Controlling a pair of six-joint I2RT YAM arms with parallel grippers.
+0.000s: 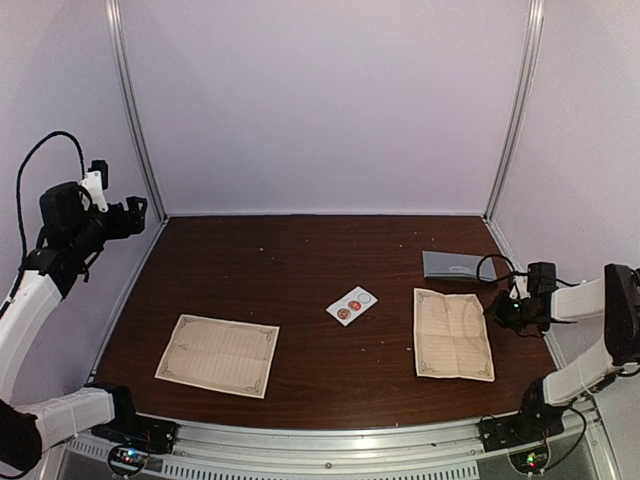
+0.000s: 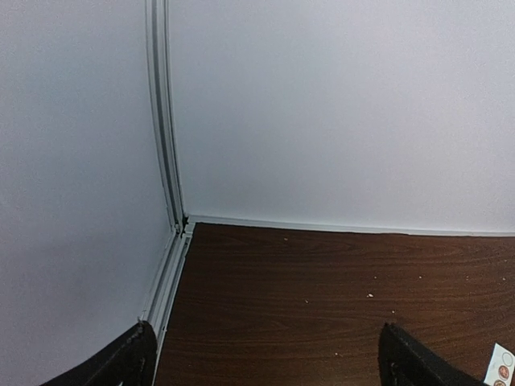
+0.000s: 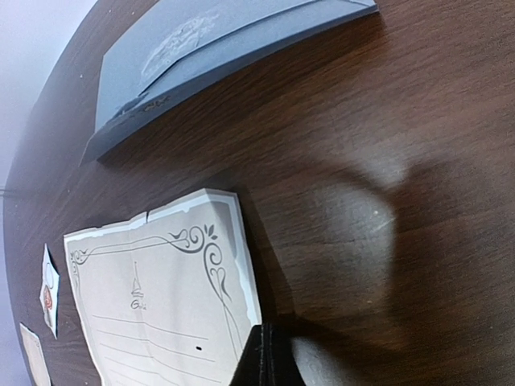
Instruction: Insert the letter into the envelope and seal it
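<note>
Right hand sat pressed together at the edge of the letter, its hold on the paper unclear, so it probably needed a firm pinch and a low, flat slide across the bench away from the envelope lying just beyond.

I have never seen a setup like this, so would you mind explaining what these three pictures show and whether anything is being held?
These are two robot arms at the near edge of a wooden table. The wide picture looks down from above and behind them; the other two come from a camera on each wrist. On the table lie a left letter sheet, a right letter sheet, a sticker card and a grey-blue envelope. The left gripper is raised, open and empty. The right gripper is shut at the right letter sheet's edge; whether it pinches the paper is unclear.
</note>
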